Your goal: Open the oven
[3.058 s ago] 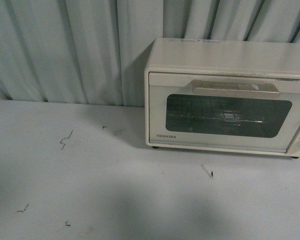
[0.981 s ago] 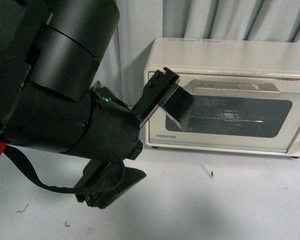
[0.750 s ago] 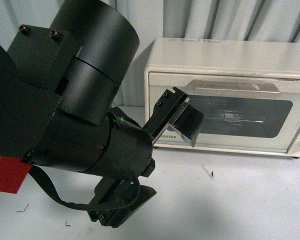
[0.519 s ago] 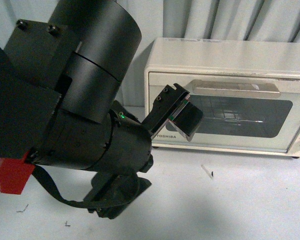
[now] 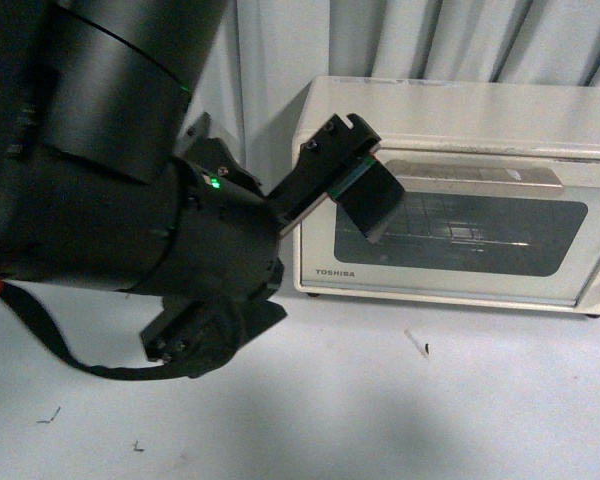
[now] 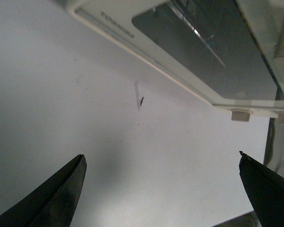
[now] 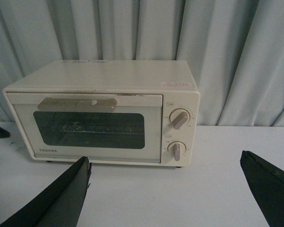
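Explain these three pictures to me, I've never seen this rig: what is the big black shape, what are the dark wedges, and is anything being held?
The robot has two arms, each ending in a two-fingered gripper. The front view looks out from its body: the big black shape is the left arm, reaching toward the oven. The other two pictures come from cameras on the wrists; the dark wedges at their edges are gripper fingers. The left gripper and right gripper are both open and hold nothing. On the white table stands the oven, its door shut.
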